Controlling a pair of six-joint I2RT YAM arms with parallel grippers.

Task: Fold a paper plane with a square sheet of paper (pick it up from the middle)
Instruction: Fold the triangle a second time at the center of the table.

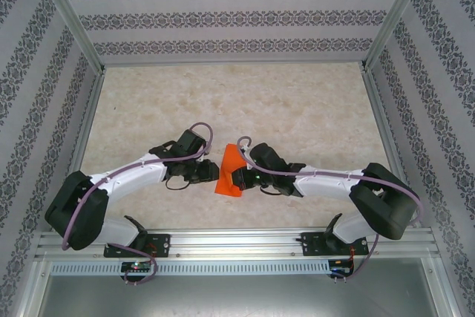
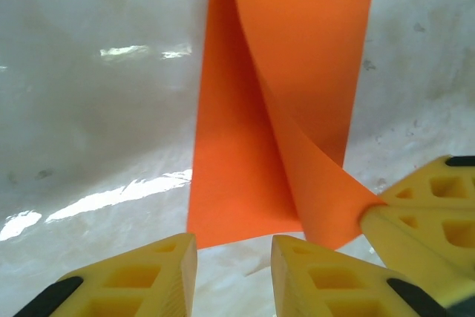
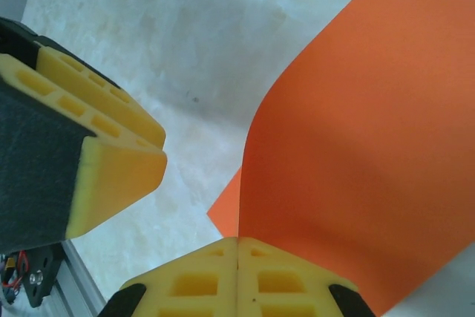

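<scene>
**Pinch on the orange sheet (image 1: 225, 180), close to the near edge of the desk (image 1: 297, 109)**

We see the orange sheet well toward the near edge of the desk, about midway between its left and right edges, with one arm reaching in from each side. The sheet is not flat. In the left wrist view one layer lies on the desk, while a second layer curls up off it and sweeps down to a corner on the right.

The right fingers (image 3: 282, 280) are clenched on the sheet. In the right wrist view their two yellow tips press together with no gap, and the orange surface rises straight out of the seam between them.

The left fingers (image 2: 148, 276) are released and parted, with bare desk showing between the tips. The edge of the flat layer lies just ahead of those tips, and we cannot tell whether they touch it.

In the top view the left fingers sit just beside the sheet's left side, and the right fingers are at its right side, partly over it.
</scene>
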